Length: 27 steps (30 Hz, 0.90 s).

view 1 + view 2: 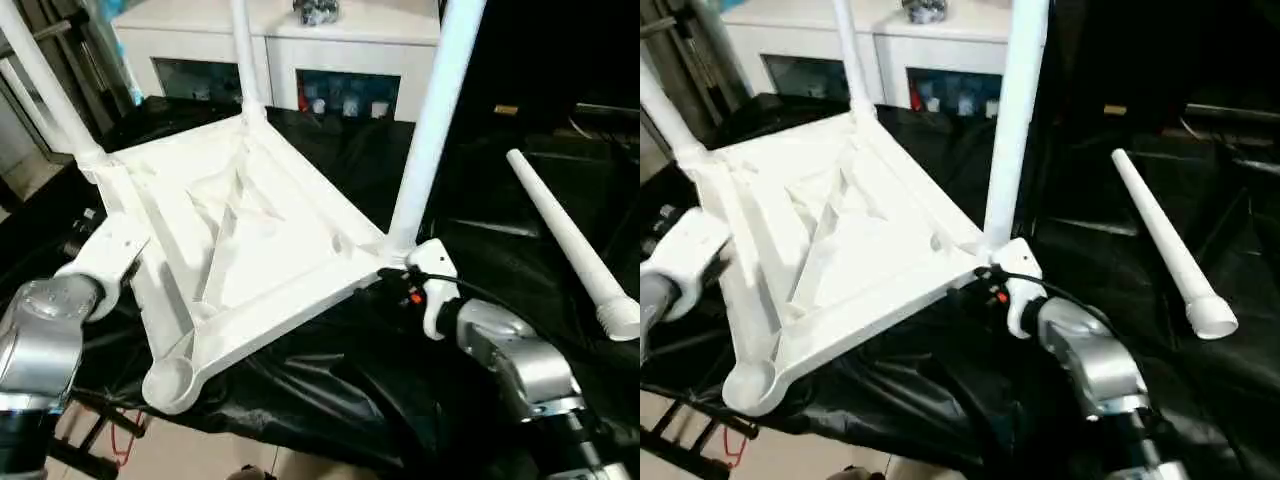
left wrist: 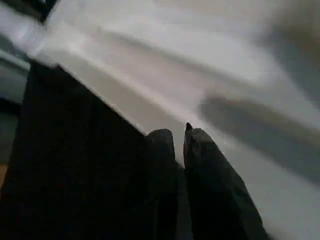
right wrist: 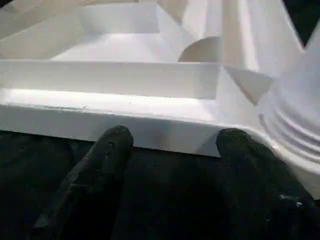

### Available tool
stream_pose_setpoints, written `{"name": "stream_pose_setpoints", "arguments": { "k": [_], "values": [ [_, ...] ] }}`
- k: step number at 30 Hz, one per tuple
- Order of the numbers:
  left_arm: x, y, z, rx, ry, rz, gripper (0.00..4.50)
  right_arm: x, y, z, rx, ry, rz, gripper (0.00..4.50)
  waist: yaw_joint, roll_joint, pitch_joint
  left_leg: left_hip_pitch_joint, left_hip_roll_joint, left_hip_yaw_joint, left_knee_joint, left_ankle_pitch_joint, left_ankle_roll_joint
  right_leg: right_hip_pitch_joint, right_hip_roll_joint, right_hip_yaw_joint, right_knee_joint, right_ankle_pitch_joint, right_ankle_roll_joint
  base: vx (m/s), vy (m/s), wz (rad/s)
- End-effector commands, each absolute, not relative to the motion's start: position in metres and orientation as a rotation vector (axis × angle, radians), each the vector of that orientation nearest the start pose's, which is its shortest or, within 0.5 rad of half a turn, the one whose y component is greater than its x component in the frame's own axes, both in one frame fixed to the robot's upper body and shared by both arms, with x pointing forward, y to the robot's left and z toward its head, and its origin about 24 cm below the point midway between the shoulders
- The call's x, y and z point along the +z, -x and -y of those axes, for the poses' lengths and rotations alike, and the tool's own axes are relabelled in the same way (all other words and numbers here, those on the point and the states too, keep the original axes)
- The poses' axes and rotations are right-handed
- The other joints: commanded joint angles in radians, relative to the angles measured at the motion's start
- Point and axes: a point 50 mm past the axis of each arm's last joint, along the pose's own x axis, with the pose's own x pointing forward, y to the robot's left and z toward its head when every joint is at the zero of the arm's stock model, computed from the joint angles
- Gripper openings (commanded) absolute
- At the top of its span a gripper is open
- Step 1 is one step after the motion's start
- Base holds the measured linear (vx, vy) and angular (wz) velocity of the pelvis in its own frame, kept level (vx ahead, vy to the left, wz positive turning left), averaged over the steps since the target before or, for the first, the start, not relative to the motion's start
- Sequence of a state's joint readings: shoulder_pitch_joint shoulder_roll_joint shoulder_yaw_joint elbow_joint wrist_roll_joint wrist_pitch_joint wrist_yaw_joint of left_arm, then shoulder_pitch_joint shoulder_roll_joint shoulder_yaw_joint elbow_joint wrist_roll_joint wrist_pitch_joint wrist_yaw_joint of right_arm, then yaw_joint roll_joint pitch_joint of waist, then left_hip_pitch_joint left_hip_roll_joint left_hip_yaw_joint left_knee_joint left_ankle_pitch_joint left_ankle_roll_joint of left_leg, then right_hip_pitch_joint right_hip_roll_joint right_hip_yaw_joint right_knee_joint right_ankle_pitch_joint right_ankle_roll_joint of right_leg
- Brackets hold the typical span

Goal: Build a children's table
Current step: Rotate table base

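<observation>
Right gripper (image 3: 172, 140) spread against tabletop (image 3: 125, 85) rim.

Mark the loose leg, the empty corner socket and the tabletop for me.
loose leg (image 1: 565, 235): left eye view, mid-shaft.
empty corner socket (image 1: 168, 381): left eye view, round opening.
tabletop (image 1: 875, 300): right eye view, near edge rail.

White is showing on the ribbed tabletop (image 1: 250, 250), its legs (image 1: 430, 130), the loose leg (image 1: 570, 240) and the cabinet (image 1: 330, 45) — all lying against a glossy black sheet (image 1: 330, 390) — while the forearms (image 1: 520, 365) are gleaming silver.
</observation>
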<state>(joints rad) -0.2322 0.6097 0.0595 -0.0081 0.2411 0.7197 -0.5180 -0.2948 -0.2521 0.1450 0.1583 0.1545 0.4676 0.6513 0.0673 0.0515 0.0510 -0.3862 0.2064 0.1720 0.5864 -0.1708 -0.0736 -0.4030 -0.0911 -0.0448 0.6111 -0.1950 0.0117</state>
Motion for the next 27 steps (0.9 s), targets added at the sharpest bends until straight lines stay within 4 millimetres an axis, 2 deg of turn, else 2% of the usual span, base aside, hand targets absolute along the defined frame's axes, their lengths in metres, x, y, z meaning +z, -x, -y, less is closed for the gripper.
{"name": "stream_pose_setpoints", "arguments": {
  "k": [1,2,5,7,9,10,12,13,16,17,18,19,20,21,22,24,25,26,27],
  "values": [
    [0.087,-0.277,-0.275,-0.127,-0.632,-0.603,0.11,0.039,-0.290,0.124,0.781,0.063,-0.409,2.68,0.002,0.014,-0.059,0.025,0.010,-0.006,-0.080,-0.334,-0.028,0.030,-0.029,0.025,-0.078,-0.234,-0.189,0.000,0.000,0.00],
    [0.081,-0.275,-0.267,-0.187,-0.610,-0.630,0.05,0.038,-0.291,0.125,0.767,0.067,-0.414,2.61,0.002,0.010,-0.058,0.025,0.010,-0.006,-0.080,-0.336,-0.029,0.030,-0.029,0.026,-0.079,-0.234,-0.187,0.000,0.000,0.00],
    [0.072,-0.274,-0.255,-0.284,-0.584,-0.650,0.00,0.037,-0.292,0.127,0.744,0.067,-0.421,2.30,0.004,0.011,-0.059,0.023,0.010,-0.006,-0.081,-0.326,-0.030,0.030,-0.030,0.027,-0.078,-0.230,-0.186,0.000,0.000,0.00],
    [0.067,-0.273,-0.248,-0.344,-0.571,-0.651,0.00,0.036,-0.293,0.128,0.735,0.079,-0.426,2.23,0.004,0.016,-0.060,0.021,0.008,-0.007,-0.080,-0.320,-0.034,0.031,-0.029,0.026,-0.076,-0.214,-0.187,0.000,0.000,0.00],
    [0.063,-0.273,-0.236,-0.443,-0.568,-0.664,0.00,0.033,-0.296,0.132,0.698,0.102,-0.444,1.95,0.005,0.015,-0.061,0.021,0.008,-0.006,-0.079,-0.313,-0.033,0.031,-0.030,0.027,-0.075,-0.201,-0.190,0.000,0.000,0.00],
    [0.058,-0.272,-0.223,-0.547,-0.551,-0.693,0.00,0.032,-0.301,0.138,0.632,0.102,-0.461,1.95,0.005,0.013,-0.063,0.022,0.006,-0.004,-0.077,-0.295,-0.032,0.032,-0.029,0.027,-0.074,-0.184,-0.195,0.000,0.000,0.00],
    [0.056,-0.272,-0.219,-0.589,-0.553,-0.706,0.00,0.032,-0.303,0.139,0.619,0.106,-0.464,1.82,0.007,0.013,-0.064,0.022,0.006,-0.004,-0.076,-0.289,-0.031,0.032,-0.029,0.027,-0.073,-0.184,-0.201,0.000,0.000,0.00],
    [0.052,-0.270,-0.215,-0.643,-0.566,-0.730,0.00,0.032,-0.304,0.140,0.611,0.111,-0.465,1.56,0.011,0.012,-0.064,0.022,0.006,-0.002,-0.075,-0.281,-0.030,0.032,-0.028,0.028,-0.071,-0.175,-0.201,0.000,0.000,0.00],
    [0.046,-0.265,-0.205,-0.791,-0.607,-0.784,0.00,0.033,-0.305,0.141,0.612,0.120,-0.459,1.46,0.017,0.014,-0.066,0.022,0.006,-0.003,-0.074,-0.260,-0.026,0.035,-0.028,0.028,-0.068,-0.151,-0.196,0.000,0.000,0.00],
    [0.049,-0.264,-0.191,-0.891,-0.567,-0.777,0.00,0.034,-0.307,0.144,0.599,0.127,-0.454,1.23,0.017,0.001,-0.065,0.020,0.006,-0.002,-0.075,-0.248,-0.023,0.038,-0.029,0.028,-0.067,-0.148,-0.195,0.000,0.000,0.00],
    [0.051,-0.263,-0.184,-0.937,-0.539,-0.769,0.00,0.034,-0.308,0.145,0.592,0.130,-0.452,1.23,0.020,0.008,-0.066,0.024,0.006,0.000,-0.074,-0.245,-0.025,0.035,-0.030,0.029,-0.067,-0.157,-0.198,0.000,0.000,0.00],
    [0.052,-0.263,-0.183,-0.943,-0.535,-0.767,0.00,0.034,-0.308,0.145,0.591,0.130,-0.452,1.15,0.019,0.008,-0.065,0.024,0.007,0.001,-0.074,-0.244,-0.027,0.034,-0.030,0.030,-0.067,-0.155,-0.201,0.000,0.000,0.00],
    [0.057,-0.264,-0.168,-1.021,-0.493,-0.730,0.00,0.035,-0.309,0.148,0.580,0.133,-0.450,1.02,0.019,0.009,-0.065,0.022,0.007,0.002,-0.073,-0.238,-0.031,0.036,-0.030,0.030,-0.066,-0.146,-0.206,0.000,0.000,0.00],
    [0.057,-0.264,-0.168,-1.021,-0.493,-0.730,0.00,0.035,-0.309,0.148,0.580,0.133,-0.450,1.02,0.019,0.009,-0.065,0.022,0.007,0.002,-0.073,-0.238,-0.031,0.036,-0.030,0.030,-0.066,-0.146,-0.206,0.000,0.000,0.00],
    [0.060,-0.265,-0.158,-1.055,-0.462,-0.708,0.00,0.035,-0.310,0.149,0.572,0.133,-0.448,0.79,0.018,0.008,-0.065,0.023,0.007,0.003,-0.073,-0.241,-0.032,0.036,-0.029,0.030,-0.066,-0.143,-0.209,0.000,0.000,0.00],
    [0.062,-0.266,-0.142,-1.124,-0.421,-0.678,0.00,0.036,-0.311,0.152,0.555,0.136,-0.445,0.70,0.020,0.006,-0.066,0.023,0.005,0.004,-0.071,-0.240,-0.031,0.037,-0.030,0.031,-0.066,-0.147,-0.209,0.000,0.000,0.00],
    [0.061,-0.267,-0.133,-1.157,-0.411,-0.670,0.00,0.036,-0.311,0.155,0.544,0.138,-0.442,0.58,0.018,0.018,-0.067,0.020,0.004,0.002,-0.070,-0.230,-0.032,0.041,-0.030,0.031,-0.064,-0.136,-0.206,0.000,0.000,0.00],
    [0.061,-0.267,-0.128,-1.177,-0.407,-0.666,0.00,0.037,-0.311,0.156,0.537,0.141,-0.441,0.58,0.015,0.008,-0.067,0.019,0.003,0.003,-0.069,-0.224,-0.030,0.044,-0.029,0.030,-0.066,-0.128,-0.203,0.000,0.000,0.00],
    [0.059,-0.267,-0.119,-1.202,-0.399,-0.658,0.00,0.038,-0.311,0.158,0.527,0.144,-0.437,0.48,0.015,0.007,-0.069,0.018,0.002,0.003,-0.068,-0.217,-0.027,0.045,-0.029,0.030,-0.065,-0.121,-0.203,0.000,0.000,0.00]
  ]
}}
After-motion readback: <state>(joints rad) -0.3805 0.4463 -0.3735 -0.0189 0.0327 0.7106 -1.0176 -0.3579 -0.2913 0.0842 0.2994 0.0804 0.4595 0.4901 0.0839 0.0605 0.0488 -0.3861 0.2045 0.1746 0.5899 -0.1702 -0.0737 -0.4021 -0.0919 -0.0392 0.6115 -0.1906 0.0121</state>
